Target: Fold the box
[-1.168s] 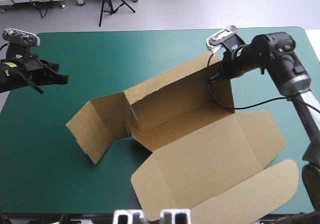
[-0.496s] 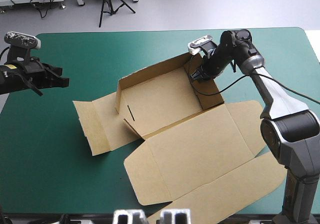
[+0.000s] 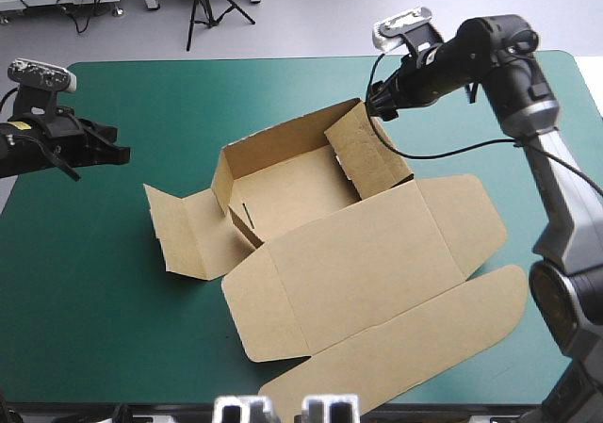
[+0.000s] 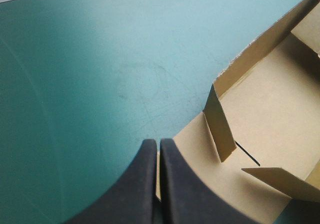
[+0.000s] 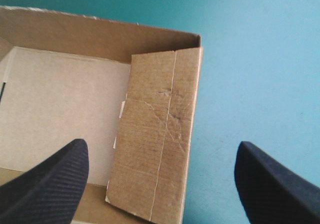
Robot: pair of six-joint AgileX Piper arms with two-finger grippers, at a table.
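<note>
Partly walled, creased brown box (image 3: 358, 272).

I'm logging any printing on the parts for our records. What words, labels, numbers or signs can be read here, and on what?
None can be read.
The box is plain brown board in every view; the dark slit in its floor is a cut, not a mark.
The cover bears no print.

Open teal-green cover (image 3: 188, 93) beyond the box (image 3: 283, 187); its raised walls and 1 tilted flap (image 3: 367, 154) bar the inside.
</note>
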